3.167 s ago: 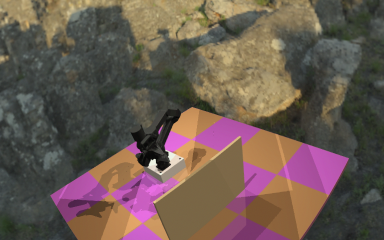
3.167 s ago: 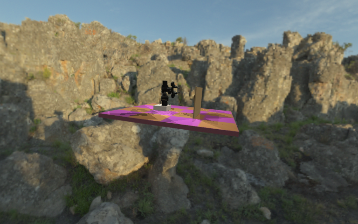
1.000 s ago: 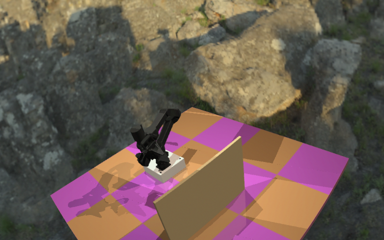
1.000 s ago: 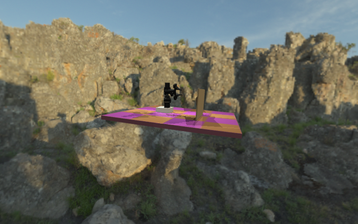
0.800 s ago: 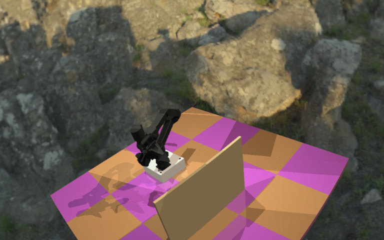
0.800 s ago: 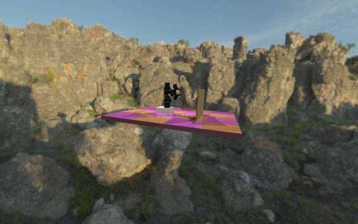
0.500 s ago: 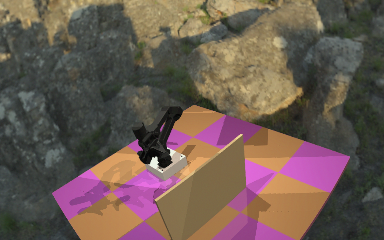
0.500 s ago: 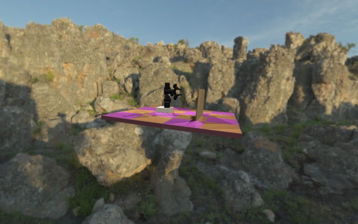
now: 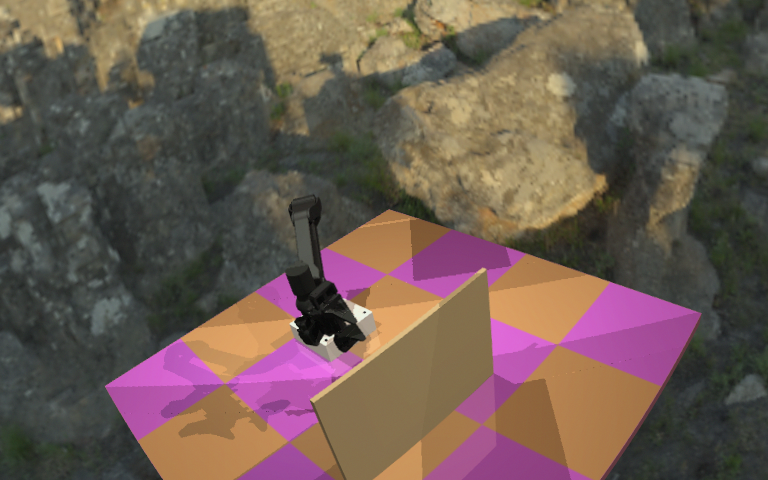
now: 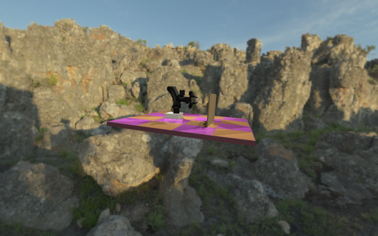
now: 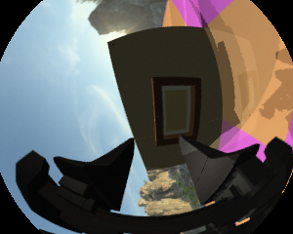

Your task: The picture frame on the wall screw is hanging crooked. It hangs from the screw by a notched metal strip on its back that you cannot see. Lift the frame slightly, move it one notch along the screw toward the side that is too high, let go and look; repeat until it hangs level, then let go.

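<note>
The picture frame (image 11: 177, 111) has a dark brown border around a pale green middle. It hangs on the tan wall panel (image 11: 134, 78) (image 9: 412, 368) (image 10: 211, 109) and shows only in the wrist view, which is rolled sideways, so I cannot tell its tilt. The top camera sees the back of the panel and the exterior camera sees it edge-on. The screw and the notched strip are hidden. My gripper (image 11: 157, 140) (image 9: 352, 340) (image 10: 195, 98) is open and empty. It points at the panel from a short way off and is apart from the frame.
The arm stands on a white base block (image 9: 366, 321) (image 10: 173, 115) on a purple and orange checkered platform (image 9: 614, 321) (image 10: 185, 130). The panel stands upright near the platform's middle. Rocky ground lies all around and below the platform's edges.
</note>
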You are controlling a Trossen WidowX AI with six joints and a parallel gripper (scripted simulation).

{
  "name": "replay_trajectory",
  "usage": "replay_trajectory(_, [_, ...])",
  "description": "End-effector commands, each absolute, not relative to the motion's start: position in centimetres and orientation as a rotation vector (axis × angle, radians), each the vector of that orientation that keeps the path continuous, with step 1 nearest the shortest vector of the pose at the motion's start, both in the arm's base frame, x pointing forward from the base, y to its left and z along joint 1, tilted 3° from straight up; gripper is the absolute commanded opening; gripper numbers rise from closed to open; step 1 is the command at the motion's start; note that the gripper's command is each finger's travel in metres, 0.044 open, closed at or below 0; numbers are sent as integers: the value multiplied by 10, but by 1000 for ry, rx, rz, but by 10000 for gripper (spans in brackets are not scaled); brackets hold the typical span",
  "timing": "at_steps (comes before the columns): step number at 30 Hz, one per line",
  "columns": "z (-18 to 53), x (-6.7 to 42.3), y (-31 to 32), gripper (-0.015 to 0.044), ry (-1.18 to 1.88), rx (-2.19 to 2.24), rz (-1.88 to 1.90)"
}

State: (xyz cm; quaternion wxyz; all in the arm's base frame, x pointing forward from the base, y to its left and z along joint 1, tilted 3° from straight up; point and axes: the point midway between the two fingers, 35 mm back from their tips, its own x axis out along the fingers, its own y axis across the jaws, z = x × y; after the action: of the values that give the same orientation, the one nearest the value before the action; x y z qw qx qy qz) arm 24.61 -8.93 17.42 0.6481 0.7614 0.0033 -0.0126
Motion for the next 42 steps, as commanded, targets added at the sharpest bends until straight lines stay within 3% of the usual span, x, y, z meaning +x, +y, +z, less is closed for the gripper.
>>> replay_trajectory(1, [163,252,-83,260,9,1715,-37])
replay_trajectory(17, [164,256,-84,260,9,1715,-37])
replay_trajectory(30, [161,332,-84,260,4,1716,-32])
replay_trajectory(42, [161,333,-84,260,4,1716,-32])
